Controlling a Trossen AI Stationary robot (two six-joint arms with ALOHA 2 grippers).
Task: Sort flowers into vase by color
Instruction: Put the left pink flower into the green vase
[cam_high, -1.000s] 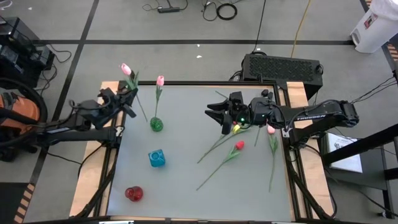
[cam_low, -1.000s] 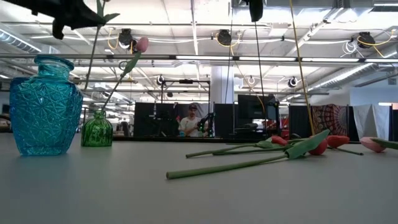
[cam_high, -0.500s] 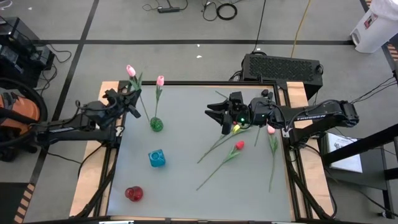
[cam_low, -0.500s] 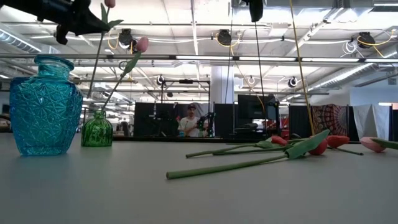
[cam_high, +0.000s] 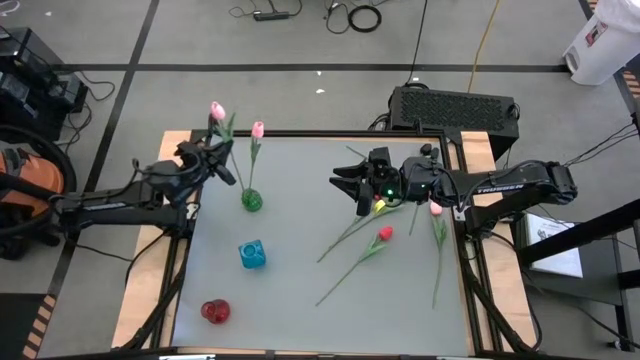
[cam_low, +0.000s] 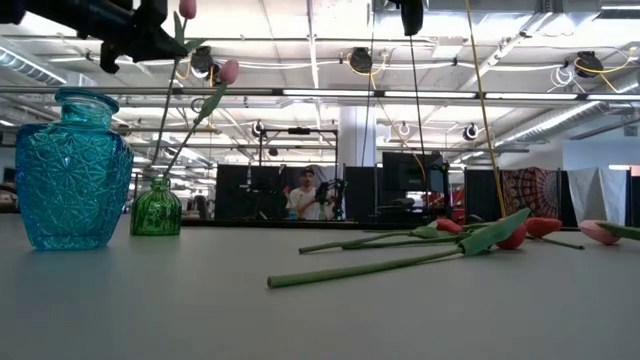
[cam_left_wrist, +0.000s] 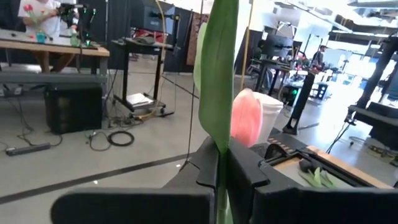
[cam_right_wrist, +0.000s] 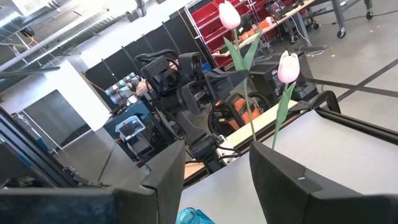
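Grey tabletop (cam_high: 300, 300), framed in pale wood and set in an open workshop with cables on the floor, carries a red vase (cam_high: 214, 311), a blue vase (cam_high: 252, 254) and a green vase (cam_high: 251, 200) holding one pink tulip (cam_high: 257, 130). A second pink tulip (cam_high: 217, 111) is clamped in the left gripper (cam_high: 213, 158) just beside that vase, so sorting is judged barely begun. Several flowers (cam_high: 383, 235) are left lying by the right gripper (cam_high: 350, 183), whose fingers are held apart and empty.
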